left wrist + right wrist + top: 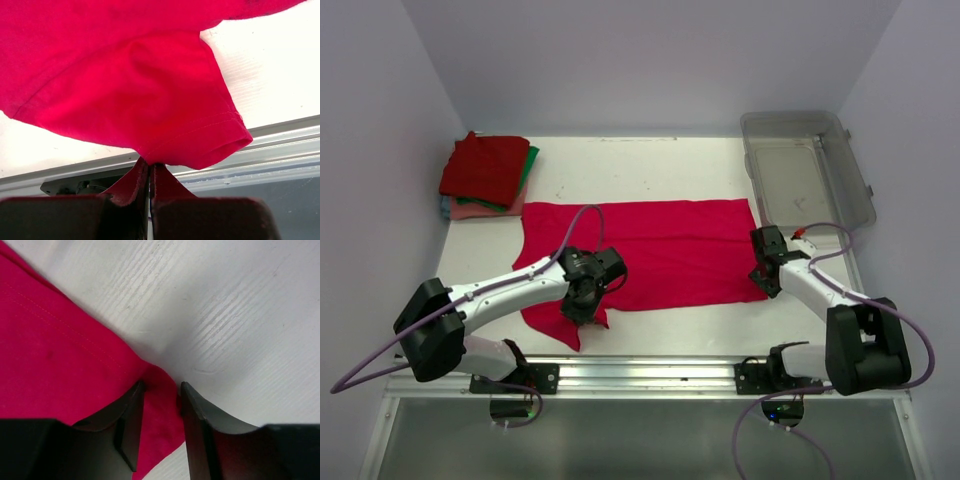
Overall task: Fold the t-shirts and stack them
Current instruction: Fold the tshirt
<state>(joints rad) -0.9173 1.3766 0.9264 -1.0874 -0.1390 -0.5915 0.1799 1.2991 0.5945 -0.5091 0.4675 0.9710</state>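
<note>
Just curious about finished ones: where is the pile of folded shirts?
In the overhead view, the pile of folded shirts sits far left on the table, beyond the spread pink shirt, across from the clear bin.

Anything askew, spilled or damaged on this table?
Nothing spilled or damaged. Only the folded stack at far left sits fanned: green and salmon edges poke out beneath the dark red top shirt. The crimson t-shirt just lies unfolded.

The scene is being lit brightly and evenly from above; only soft shadows are being cast on the white counter [650, 170]. In the left wrist view it is being washed out. The near jaws are being rendered dark and blurred.
</note>
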